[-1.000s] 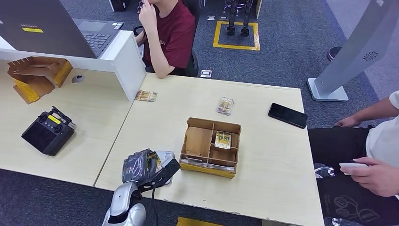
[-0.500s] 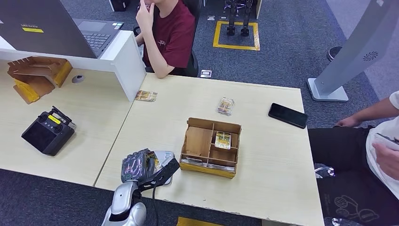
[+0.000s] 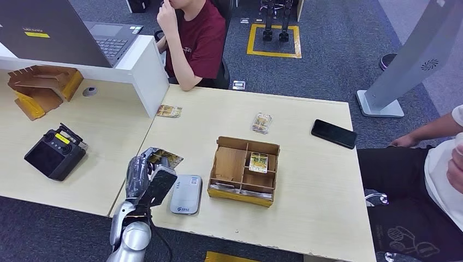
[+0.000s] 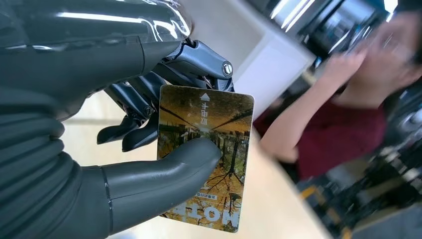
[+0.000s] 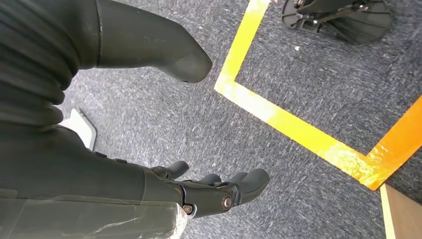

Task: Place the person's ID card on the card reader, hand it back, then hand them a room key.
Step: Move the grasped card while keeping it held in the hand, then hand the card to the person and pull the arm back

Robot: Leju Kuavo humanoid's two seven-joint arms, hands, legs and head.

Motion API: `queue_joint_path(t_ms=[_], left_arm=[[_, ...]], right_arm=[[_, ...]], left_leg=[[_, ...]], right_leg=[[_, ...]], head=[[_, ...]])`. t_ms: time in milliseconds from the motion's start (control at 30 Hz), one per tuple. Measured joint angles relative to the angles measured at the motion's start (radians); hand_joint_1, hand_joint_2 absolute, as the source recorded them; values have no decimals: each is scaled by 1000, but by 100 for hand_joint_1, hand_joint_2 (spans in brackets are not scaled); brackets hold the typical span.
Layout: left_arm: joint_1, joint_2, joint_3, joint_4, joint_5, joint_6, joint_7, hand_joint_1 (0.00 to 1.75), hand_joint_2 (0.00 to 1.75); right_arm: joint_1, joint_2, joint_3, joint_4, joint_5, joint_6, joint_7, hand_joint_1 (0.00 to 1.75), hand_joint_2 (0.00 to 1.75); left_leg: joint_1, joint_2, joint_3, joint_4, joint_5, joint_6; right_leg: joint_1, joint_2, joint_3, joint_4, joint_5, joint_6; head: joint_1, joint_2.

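Lifted off the card reader point(image 3: 186, 194) since the earlier frames, the left hand point(image 3: 146, 177) now sits up and to the left of it, lower left of the head frame, pinching the ID card point(image 3: 164, 158) between thumb and fingers, the card tilted toward the person in the red shirt point(image 3: 195, 38) at upper centre. The reader lies bare on the bench point(image 3: 306, 180), just left of the wooden compartment box point(image 3: 244, 170), where a card rests in the upper right compartment. As a judgement, the reading step looks done and the hand-back is under way; the room key handover is left. Other cards lie on the bench near the white divider point(image 3: 169, 111) and above the box point(image 3: 262, 123); which serves as the room key I cannot tell. The left wrist view shows the thumb point(image 4: 164, 174) pressed flat on the card's printed face point(image 4: 219, 119), a detail the head view blurs. The right hand point(image 5: 219, 191) hangs over grey carpet with yellow tape, fingers apart, holding nothing.
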Motion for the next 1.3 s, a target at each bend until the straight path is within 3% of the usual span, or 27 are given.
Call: queue_joint_path(t_ms=[200,400,733,1300], left_arm=[[-55,2,4,-146,-41,37,-1,175,175],[-119,1,24,-201,-65,36,5,175,175],[-231,1,113,-158,-89,35,38,175,175],[-317,-24,210,-46,-79,-6,37,175,175]], right_arm=[[-1,0,0,0,40,7,0,0,175],[-2,0,1,0,61,17,-4,0,175],[-19,3,16,0,104,36,-1,0,175],[-51,29,57,-4,127,49,13,0,175]], left_leg=[[0,0,0,0,0,0],[0,0,0,0,0,0],[0,0,0,0,1,0],[0,0,0,0,1,0]], right_leg=[[0,0,0,0,0,0],[0,0,0,0,0,0],[0,0,0,0,0,0],[0,0,0,0,0,0]], head=[[0,0],[0,0],[0,0],[0,0]])
